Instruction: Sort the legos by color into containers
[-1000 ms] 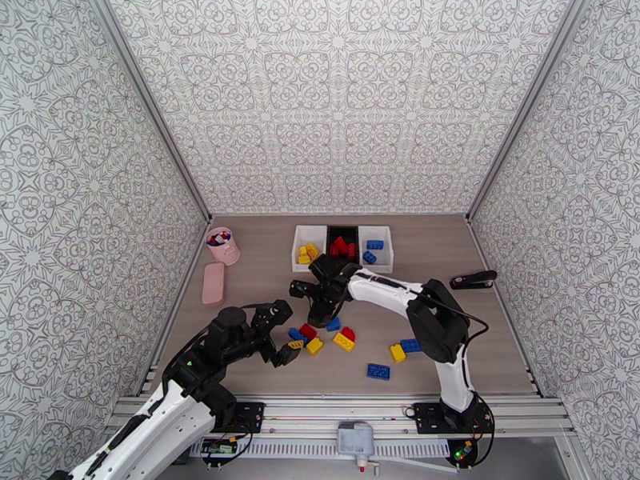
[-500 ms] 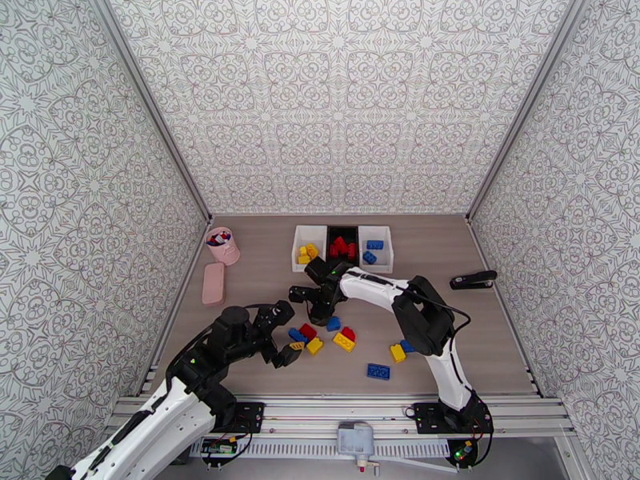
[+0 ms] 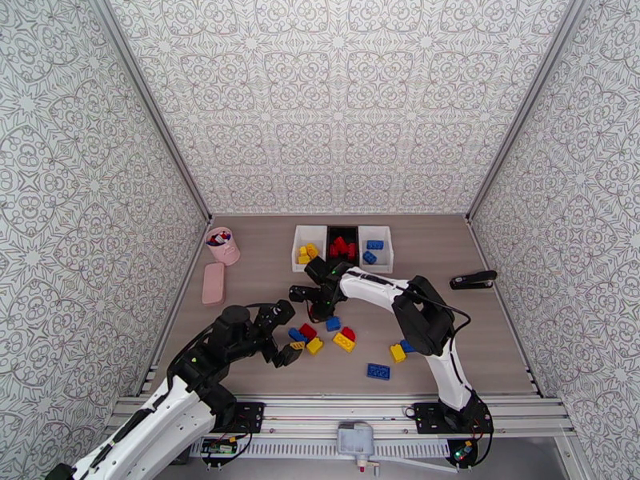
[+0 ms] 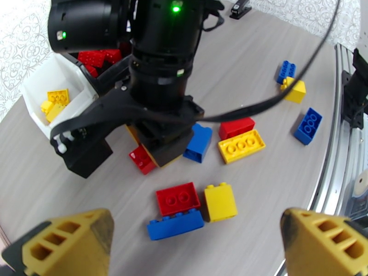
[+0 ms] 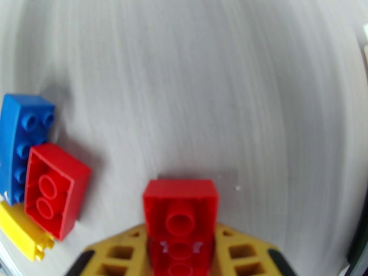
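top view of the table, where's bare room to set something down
Free: the strip between the bins and the stapler; the patch between the pink cup and the bins; the near right corner past the blue brick. Crowded: the centre, loose legos around the left claw and the right claw, which grips a red brick.

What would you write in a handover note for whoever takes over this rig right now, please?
Left gripper: open, empty, hovering beside the loose bricks.
Right gripper: shut on a red brick.
Bins: left white bin holds yellow bricks, black bin holds red bricks, right white bin holds blue bricks.
Done: some bricks of each colour are sorted.
Left: bin the gripped red brick, then the nine loose ones: two red, three yellow, four blue.
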